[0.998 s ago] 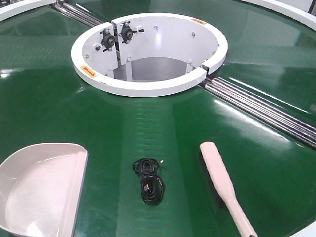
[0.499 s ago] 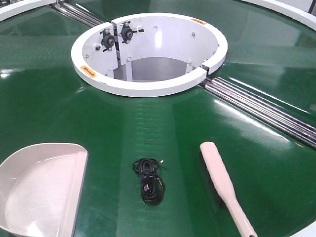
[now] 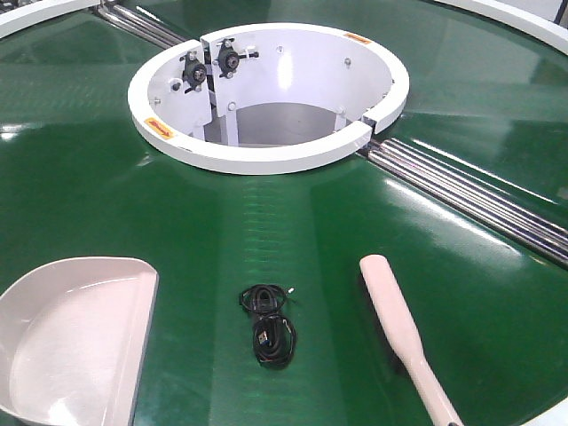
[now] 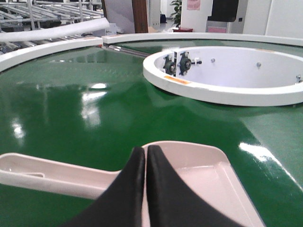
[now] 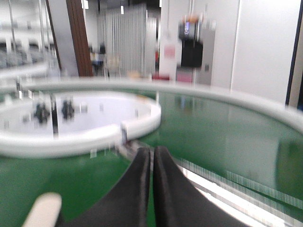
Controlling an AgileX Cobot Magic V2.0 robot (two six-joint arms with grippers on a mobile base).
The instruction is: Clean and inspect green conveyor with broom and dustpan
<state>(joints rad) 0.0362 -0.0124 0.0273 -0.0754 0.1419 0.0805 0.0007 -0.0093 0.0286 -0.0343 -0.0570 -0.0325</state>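
Glossy dark-green belting, the ring-shaped green conveyor [image 3: 115,177], fills the front view. A white circular hub ring [image 3: 266,160] sits at its far centre. Silver metal rollers [image 3: 470,195] cross the belt from the hub towards the right edge, and another set shows at the far left.

Three things lie on the near part of the belt. At the near left is the wide pale pinkish-beige plastic dustpan [image 3: 75,342]. Its rounded back is to the left and its straight front lip faces right. At the near right lies the long narrow pale pinkish-beige broom [image 3: 399,328]. Its rounded head points away, and its handle tapers towards the near edge and runs out of the picture. Dark bristles show along the head's left side. Between the two, touching neither, rests a small coiled black cable [image 3: 269,324].

In the left wrist view the left gripper [image 4: 146,156] is held level, well above the belt and short of the dustpan, which lies ahead and below. Its two black fingers are pressed together with only a hairline seam between them, and they clasp nothing. The pan's handle stretches away to the left in that view.

The right wrist view is blurred. The right gripper [image 5: 152,153] also shows its black fingers closed against each other and empty. A pale rounded end at the lower left of that view is probably the broom's head, though the blur makes it uncertain.
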